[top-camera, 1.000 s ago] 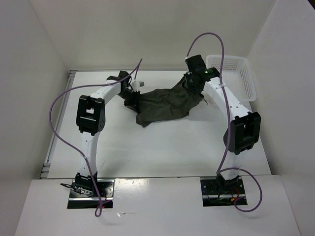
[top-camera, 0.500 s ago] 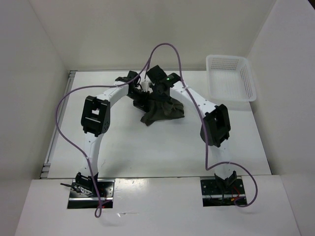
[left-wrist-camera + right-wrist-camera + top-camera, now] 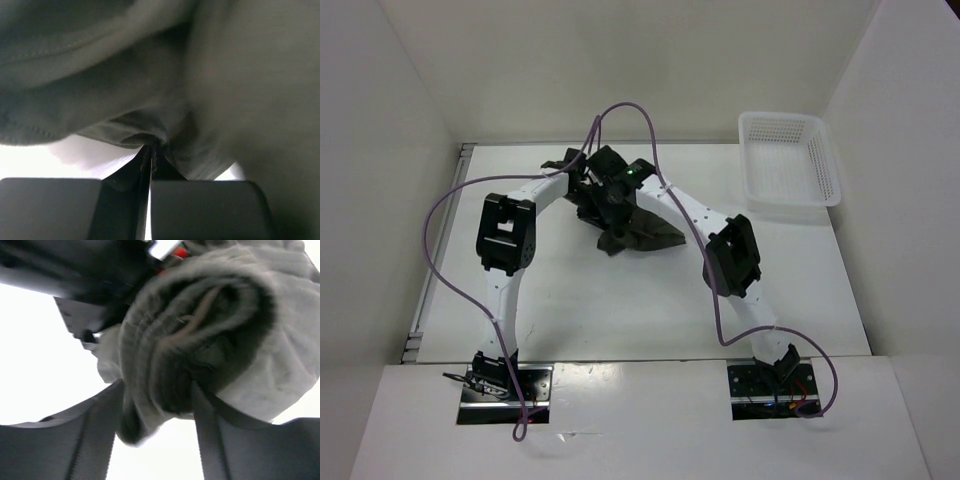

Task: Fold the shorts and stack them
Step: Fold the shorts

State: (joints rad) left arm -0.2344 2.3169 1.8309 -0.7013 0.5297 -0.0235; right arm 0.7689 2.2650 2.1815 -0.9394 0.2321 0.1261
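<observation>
Seen from above, the right arm (image 3: 680,208) covers the far part of the shorts (image 3: 645,238).

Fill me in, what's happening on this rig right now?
Both arms are working the olive shorts, bunched in a heap at the far middle of the table. The left hand is shut, pinching a fold of cloth. The right hand stands spread around a thick roll of waistband; whether it grips cannot be told. The white basket sits far right, apart from both.

A white perforated plastic basket (image 3: 788,160) sits at the far right corner of the white table (image 3: 620,300).
</observation>
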